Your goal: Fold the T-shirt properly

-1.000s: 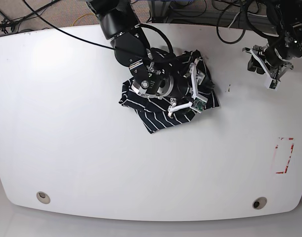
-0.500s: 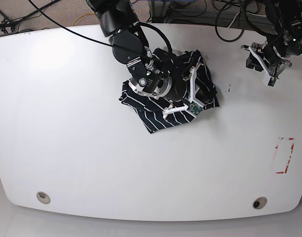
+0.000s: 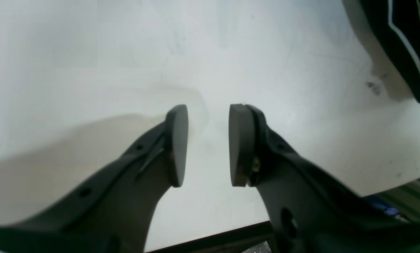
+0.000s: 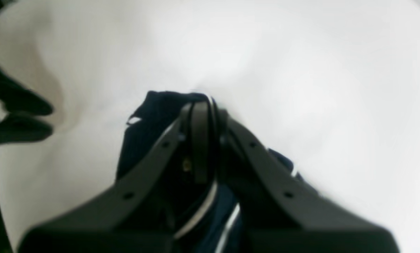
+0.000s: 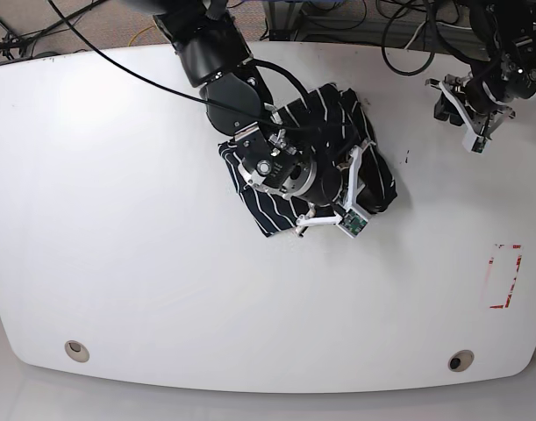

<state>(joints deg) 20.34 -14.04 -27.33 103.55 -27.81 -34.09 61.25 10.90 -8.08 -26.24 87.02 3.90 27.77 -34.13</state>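
Mid-table, right fingers pinch the T-shirt; left fingers spread, empty.

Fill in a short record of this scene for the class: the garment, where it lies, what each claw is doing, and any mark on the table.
garment: T-shirt, dark with thin white stripes, bunched in a heap
location: far middle of the white table
right claw: shut on a fold of the T-shirt
left claw: open, holding nothing, over bare table near the far edge, apart from the shirt
table mark: red rectangular outline near the edge on the left arm's side
fold state: not yet folded
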